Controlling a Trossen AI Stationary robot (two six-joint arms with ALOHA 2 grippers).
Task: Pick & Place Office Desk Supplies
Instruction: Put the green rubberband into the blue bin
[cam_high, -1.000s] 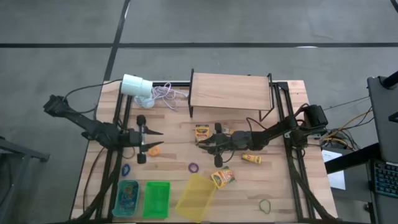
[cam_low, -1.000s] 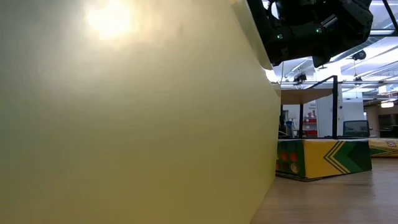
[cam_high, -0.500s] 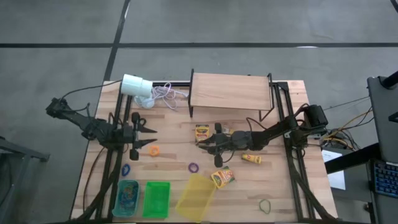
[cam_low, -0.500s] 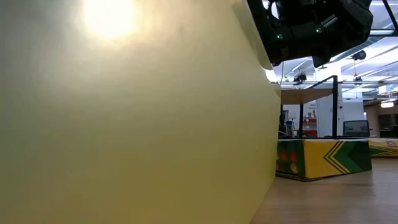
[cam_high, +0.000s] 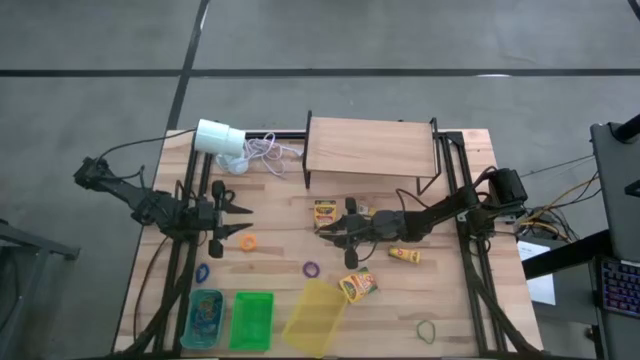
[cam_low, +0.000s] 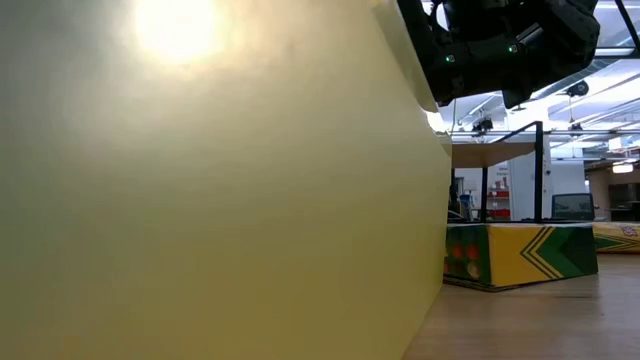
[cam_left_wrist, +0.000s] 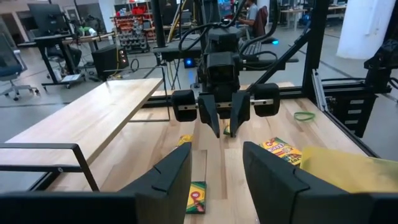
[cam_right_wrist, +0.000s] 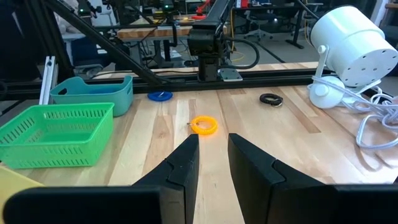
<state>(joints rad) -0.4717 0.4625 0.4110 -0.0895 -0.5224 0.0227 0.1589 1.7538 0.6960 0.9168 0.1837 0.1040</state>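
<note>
Orange rubber band lies just beside the left fingers — both arms' fingers parted, grasping nothing

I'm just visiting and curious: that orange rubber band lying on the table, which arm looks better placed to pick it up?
Probably the left. The left gripper hangs open right beside the orange rubber band, while the right gripper sits farther off, by the crayon boxes.

both arms reach inward, facing each other. the left hand hovers with fingers parted and empty; the right hand likewise, its fingers narrowly apart.
</note>
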